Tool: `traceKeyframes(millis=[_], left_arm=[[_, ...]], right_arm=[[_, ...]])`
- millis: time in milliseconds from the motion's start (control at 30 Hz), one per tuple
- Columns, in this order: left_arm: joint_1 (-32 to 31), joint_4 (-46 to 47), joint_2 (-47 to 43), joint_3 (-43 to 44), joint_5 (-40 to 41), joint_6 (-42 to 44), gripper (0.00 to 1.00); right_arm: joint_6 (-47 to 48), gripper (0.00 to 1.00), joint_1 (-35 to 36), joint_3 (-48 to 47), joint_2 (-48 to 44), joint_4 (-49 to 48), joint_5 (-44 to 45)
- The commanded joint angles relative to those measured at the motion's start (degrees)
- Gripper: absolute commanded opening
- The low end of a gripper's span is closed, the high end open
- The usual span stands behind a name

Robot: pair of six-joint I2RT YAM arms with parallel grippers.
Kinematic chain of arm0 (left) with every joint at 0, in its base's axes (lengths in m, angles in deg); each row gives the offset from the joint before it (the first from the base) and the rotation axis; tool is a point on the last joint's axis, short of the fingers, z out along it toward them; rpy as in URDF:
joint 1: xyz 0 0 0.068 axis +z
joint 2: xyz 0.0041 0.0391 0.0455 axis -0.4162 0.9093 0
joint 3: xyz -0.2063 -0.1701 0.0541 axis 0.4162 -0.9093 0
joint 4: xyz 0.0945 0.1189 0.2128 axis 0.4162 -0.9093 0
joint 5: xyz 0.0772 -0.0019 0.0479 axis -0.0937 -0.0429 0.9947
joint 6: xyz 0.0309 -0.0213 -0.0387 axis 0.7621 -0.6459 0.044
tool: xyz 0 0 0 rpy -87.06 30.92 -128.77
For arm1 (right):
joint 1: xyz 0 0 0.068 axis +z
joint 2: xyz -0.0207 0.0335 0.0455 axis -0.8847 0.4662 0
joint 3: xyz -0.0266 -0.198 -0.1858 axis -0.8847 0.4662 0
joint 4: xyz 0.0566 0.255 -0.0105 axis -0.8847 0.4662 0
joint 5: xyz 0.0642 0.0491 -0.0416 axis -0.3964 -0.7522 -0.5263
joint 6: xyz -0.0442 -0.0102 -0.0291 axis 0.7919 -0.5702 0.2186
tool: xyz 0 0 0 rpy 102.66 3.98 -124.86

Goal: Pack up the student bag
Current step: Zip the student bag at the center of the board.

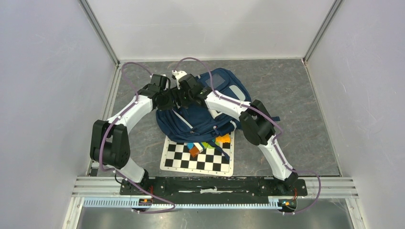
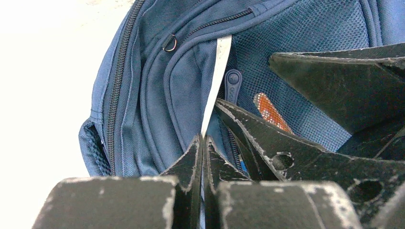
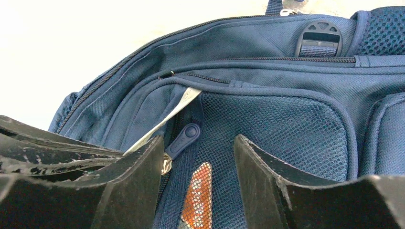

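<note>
The bag (image 1: 228, 90) was seen lying slumped on the counter (image 1: 296, 105), at its middle and toward the far side, with its near edge draped over a checkerboard (image 1: 198, 161) and beside a few coloured blocks (image 1: 207, 144). Both arms were stretched over it, and their hands met above its left half.

The left hand (image 2: 203, 140) was clenched, with the fingers pressed together on the lower end of a pale stripe (image 2: 217, 81) sewn to the front pocket, so a fold of cloth appeared to be pinned there. The right hand (image 3: 198, 143) was spread wide, and its fingers were set on either side of a blue zipper pull (image 3: 184, 138) at the edge of a mesh pocket (image 3: 272, 129). The pull was not yet gripped. Something orange was glimpsed through the mesh; what it was could not be told.

The bag was judged to be soft and limp — the fabric would bunch and slide rather than hold its shape, and the whole would be bulky but not heavy. A zipper would be expected to drag the cloth along unless the panel was held taut. The best holds were taken to be the pull itself and a sewn seam or the stripe — not the loose mesh.
</note>
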Motion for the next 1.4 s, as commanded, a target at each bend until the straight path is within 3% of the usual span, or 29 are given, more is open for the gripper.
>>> traceKeyframes(millis=[0, 367, 733, 967, 1367], left_arm=[[-0.75, -0.83, -2.08, -1.11, -0.88, -0.06, 0.02], [-1.34, -0.21, -2.95, -1.67, -0.88, -0.49, 0.02], [-1.89, -1.75, -2.37, -2.19, 2.02, -0.71, 0.02], [-2.07, -2.55, -2.17, -2.13, 3.68, -0.59, 0.02], [-2.03, -4.05, -3.29, -2.55, 6.61, -1.77, 0.02]], right_arm=[[3.42, 0.63, 4.2, -0.44, 3.33, 0.5, -4.18], [2.03, 0.38, 4.45, -3.04, 8.21, 1.34, -7.88], [-3.22, 0.0, 3.62, -0.73, 5.47, -1.58, -9.17], [-8.18, 0.0, 1.79, 12.83, -4.35, -14.29, -13.8], [-15.9, 0.0, -1.41, 24.12, -9.9, -27.95, -24.63]])
